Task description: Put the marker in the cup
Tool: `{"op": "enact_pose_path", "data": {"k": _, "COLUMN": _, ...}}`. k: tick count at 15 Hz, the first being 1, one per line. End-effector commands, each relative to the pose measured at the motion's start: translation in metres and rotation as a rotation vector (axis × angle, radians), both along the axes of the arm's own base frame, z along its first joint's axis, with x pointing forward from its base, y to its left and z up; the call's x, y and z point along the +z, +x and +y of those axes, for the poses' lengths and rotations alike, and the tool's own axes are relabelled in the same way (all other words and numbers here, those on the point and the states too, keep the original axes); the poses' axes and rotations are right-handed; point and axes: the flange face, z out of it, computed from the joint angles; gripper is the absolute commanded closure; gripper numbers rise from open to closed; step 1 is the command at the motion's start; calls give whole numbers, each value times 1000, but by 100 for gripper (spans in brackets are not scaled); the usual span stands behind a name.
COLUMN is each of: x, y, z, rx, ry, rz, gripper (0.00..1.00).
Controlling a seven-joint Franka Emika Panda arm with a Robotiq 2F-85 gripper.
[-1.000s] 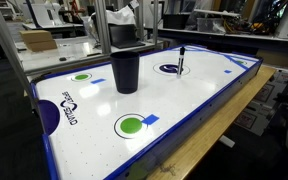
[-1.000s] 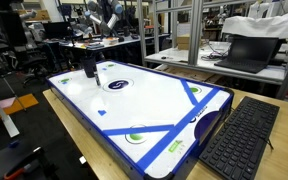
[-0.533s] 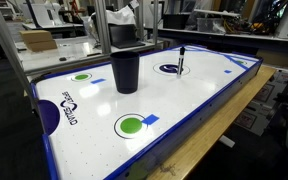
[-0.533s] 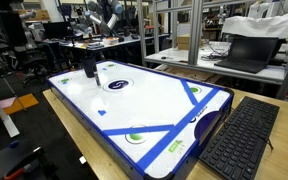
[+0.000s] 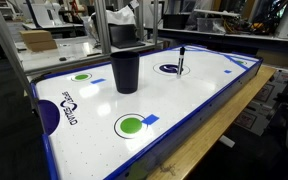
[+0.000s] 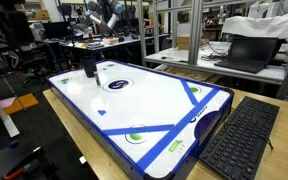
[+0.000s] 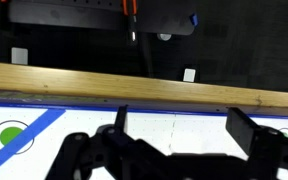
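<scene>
Two items seen on tabletop (image 5: 199, 100): cup (image 5: 125, 68), marker (image 5: 180, 62) upright, apart. Jaws shown spread wide in wrist view, nothing gripped.

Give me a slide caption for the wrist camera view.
Open fingers hover over the white air hockey table, beside a wooden ledge.

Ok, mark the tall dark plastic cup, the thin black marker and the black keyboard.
Tall dark plastic cup (image 5: 125, 70): exterior view, mid-wall.
Thin black marker (image 5: 181, 60): exterior view, mid-shaft.
Black keyboard (image 6: 239, 140): exterior view, middle keys.
</scene>
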Motion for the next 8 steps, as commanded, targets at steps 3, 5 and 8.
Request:
{"op": "enact_pose_path", "data": {"k": 3, "x": 3, "y": 34, "z": 40, "rx": 259, "ry": -81, "rz": -101, "gripper": 0}}
{"op": "enact_pose_path", "data": {"k": 5, "x": 12, "y": 49, "z": 61, "rx": 344, "ry": -139, "rz": -165, "gripper": 0}}
{"op": "enact_pose_path", "data": {"k": 8, "x": 27, "y": 78, "z": 92, "rx": 463, "ry": -188, "rz": -279, "gripper": 0}}
